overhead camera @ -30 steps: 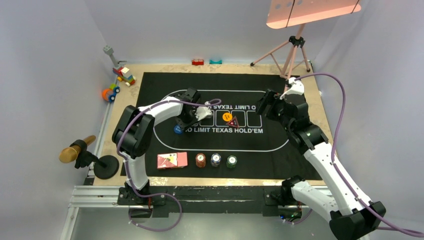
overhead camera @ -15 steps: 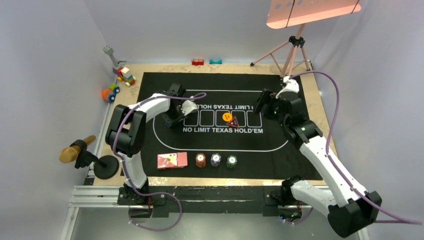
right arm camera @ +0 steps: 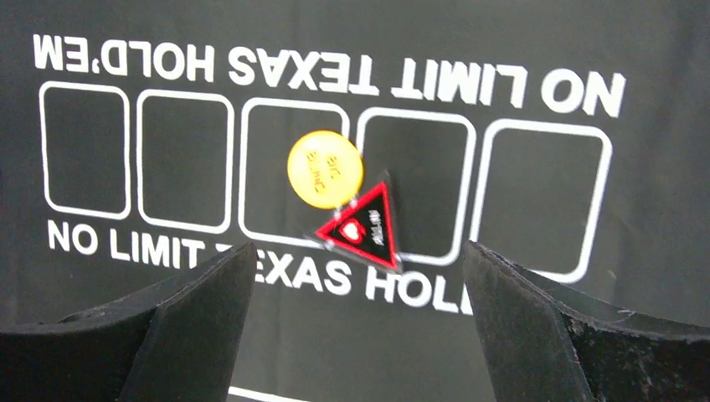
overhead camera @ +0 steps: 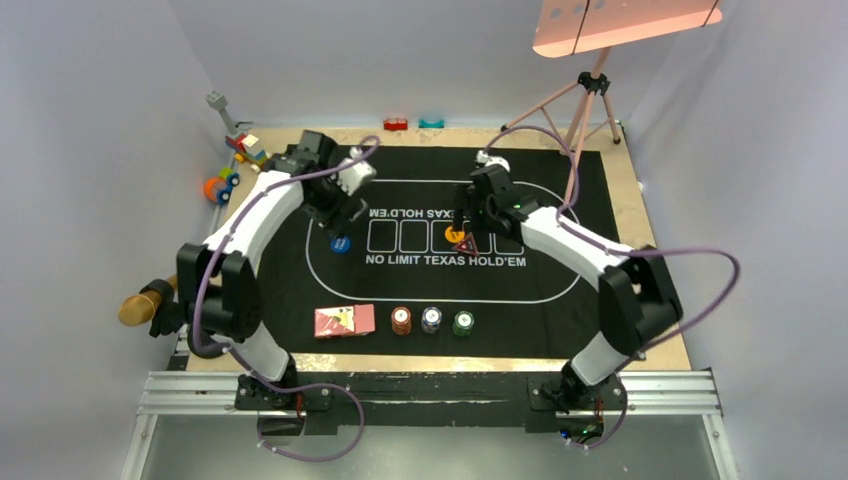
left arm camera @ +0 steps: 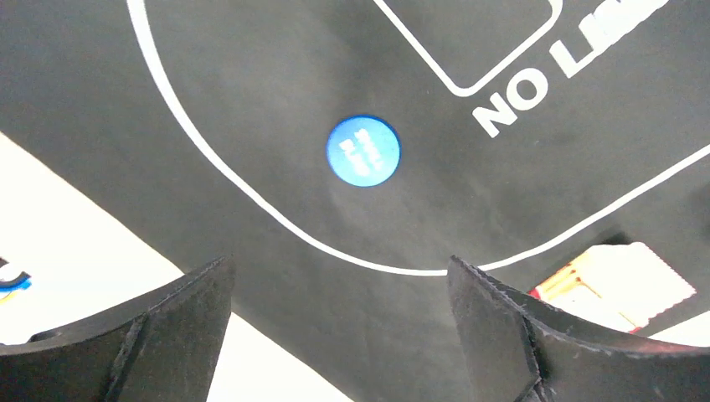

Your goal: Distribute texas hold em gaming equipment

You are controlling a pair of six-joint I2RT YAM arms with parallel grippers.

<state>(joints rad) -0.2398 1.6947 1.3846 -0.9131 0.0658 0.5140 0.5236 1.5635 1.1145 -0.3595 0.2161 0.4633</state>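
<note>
A blue disc (left arm camera: 362, 151) lies flat on the black mat (overhead camera: 560, 200), just inside the white oval at its left end (overhead camera: 341, 243). My left gripper (left arm camera: 339, 268) hangs open above and behind it (overhead camera: 340, 203), holding nothing. An orange disc (right arm camera: 325, 168) touches a dark red-edged triangle marker (right arm camera: 364, 228) on the middle card boxes. My right gripper (right arm camera: 358, 251) is open over them (overhead camera: 478, 215), clear of both. Red-backed cards (overhead camera: 344, 320) and red (overhead camera: 401, 320), blue-grey (overhead camera: 431, 319) and green (overhead camera: 463, 322) chip stacks line the mat's near edge.
Toy blocks (overhead camera: 248, 150) and a round toy (overhead camera: 220, 186) sit off the mat's far left corner. Small red (overhead camera: 396, 124) and teal (overhead camera: 431, 123) pieces lie at the back wall. A tripod (overhead camera: 585, 100) stands at the back right, a gold microphone on a stand (overhead camera: 165, 305) at the left.
My left gripper opened, left the blue disc on the mat and drew back toward the far left. My right arm swung left to hover over the orange disc and triangle.
</note>
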